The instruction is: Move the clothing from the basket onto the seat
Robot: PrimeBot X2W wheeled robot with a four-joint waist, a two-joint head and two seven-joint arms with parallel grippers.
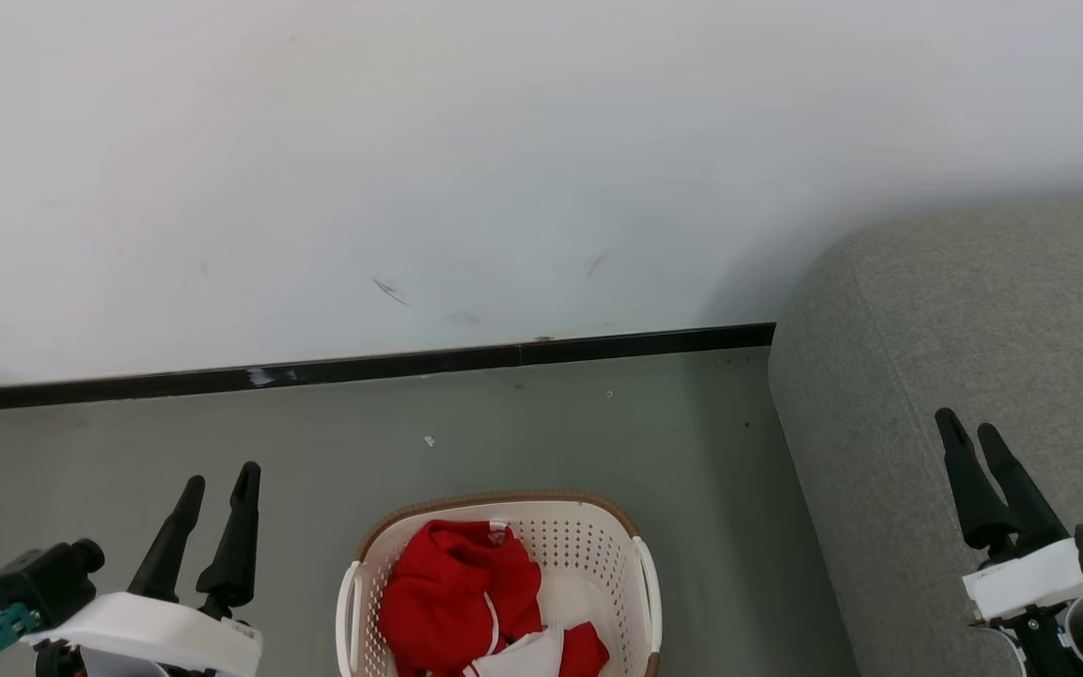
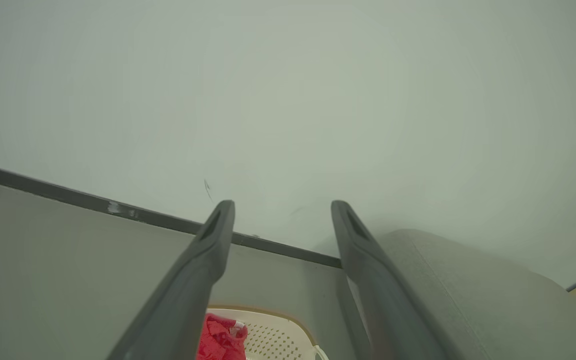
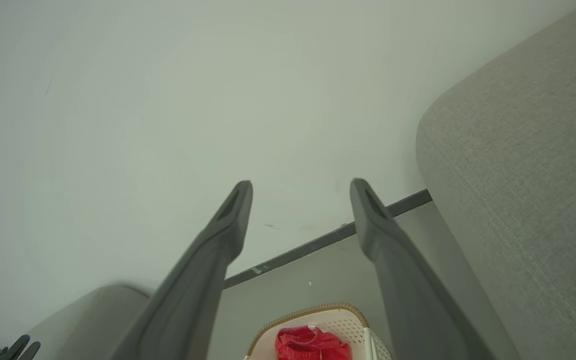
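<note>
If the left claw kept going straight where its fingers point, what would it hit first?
Probably the white wall, just above the dark skirting; the left gripper points past the basket. Depth is unclear.

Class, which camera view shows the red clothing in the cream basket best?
The head view: most of the red-and-white fabric clothing shows from above. Each wrist view catches a small red patch at its bottom edge.

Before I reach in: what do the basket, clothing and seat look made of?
The basket: cream moulded plastic, likely; perforated walls, smooth sheen, brown woven-look rim. The clothing: soft red fabric with white trim; it lies crumpled in folds. The seat: grey woven upholstery, matte; visible weave texture.
</note>
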